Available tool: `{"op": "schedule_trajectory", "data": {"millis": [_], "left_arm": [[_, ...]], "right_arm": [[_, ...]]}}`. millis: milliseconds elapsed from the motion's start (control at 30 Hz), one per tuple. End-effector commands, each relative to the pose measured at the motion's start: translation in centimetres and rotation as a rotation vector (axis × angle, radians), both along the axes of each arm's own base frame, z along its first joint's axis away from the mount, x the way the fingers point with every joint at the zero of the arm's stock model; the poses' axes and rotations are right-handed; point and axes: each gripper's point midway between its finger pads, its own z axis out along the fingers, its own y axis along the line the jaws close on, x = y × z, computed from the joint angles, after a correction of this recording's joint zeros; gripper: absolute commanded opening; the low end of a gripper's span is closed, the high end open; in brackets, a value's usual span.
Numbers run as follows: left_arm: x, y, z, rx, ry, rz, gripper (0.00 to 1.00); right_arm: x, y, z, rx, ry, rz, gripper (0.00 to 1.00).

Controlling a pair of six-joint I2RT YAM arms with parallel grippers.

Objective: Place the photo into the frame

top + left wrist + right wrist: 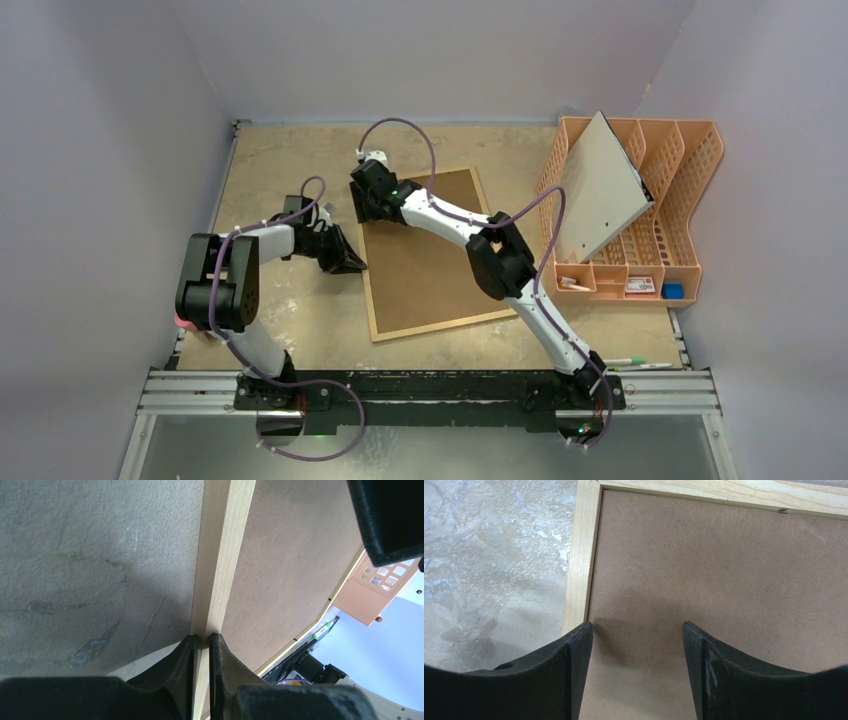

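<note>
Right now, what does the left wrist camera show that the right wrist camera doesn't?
Only the left wrist view: the left hand pinching the light-wood side rail of the frame, plus the orange rack and a green pen past its far edge.
Only the right wrist view: the right hand, fingers apart and holding nothing, over the brown back just inside a frame corner.
Both: the frame lying back up on the table, pale rail beside brown board. Neither shows the photo.
</note>
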Motion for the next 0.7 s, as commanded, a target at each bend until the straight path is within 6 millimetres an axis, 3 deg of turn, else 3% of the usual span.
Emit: {"op": "schedule_trajectory", "data": {"millis": [0,233,667], "left_arm": [[-5.3,3.1,-4.7,0.217,0.206,-0.021,0.13],[-5.2,3.2,-4.7,0.225,0.206,-0.016,0.14],[-5.2,3.5,-4.3,0.246,0.194,-0.009,0.14]], "right_arm": [[-3.9,-2.9,-6.6,-0.162,0.166,0.042,0.68],[-5.0,-4.4,-8.9,-0.251,0.195,0.034,0.66],[-9.8,-7.8,-14.8,-0.382,0.42,0.044,0.55]]}}
